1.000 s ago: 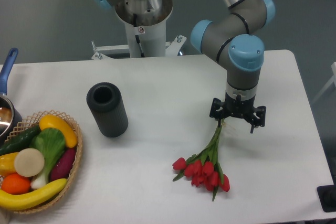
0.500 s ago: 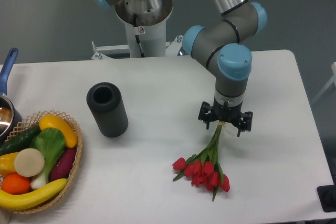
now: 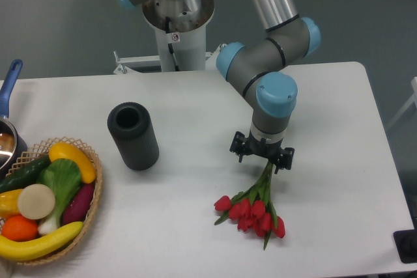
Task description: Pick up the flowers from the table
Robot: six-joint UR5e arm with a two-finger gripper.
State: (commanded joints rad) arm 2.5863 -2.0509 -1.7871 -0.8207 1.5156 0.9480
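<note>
- Nearest the camera, at the left edge, a woven wicker basket [image 3: 91, 209] held plastic vegetables and fruit, well apart from the work.
- The small bunch of red tulip buds on long green stems [image 3: 255, 206] lay flat on the large white smooth table [image 3: 195, 239], buds toward the near edge and stems running up and away toward the arm.
- The black two-finger gripper [image 3: 262, 153] stood over the upper ends of the stems, pointing down; its fingers were wide apart.
- Risk, as a judgement: the gripper sat at the very tips of the stems, so a closure there might have caught only a few stems and left the rest lying, or let the bud-heavy bunch swing and slip out on lifting.
- Pressing too low could have crushed the thin stems against the table.
- Farther left, a matte black upright cylinder [image 3: 133, 136] stood well apart from the flowers.
</note>
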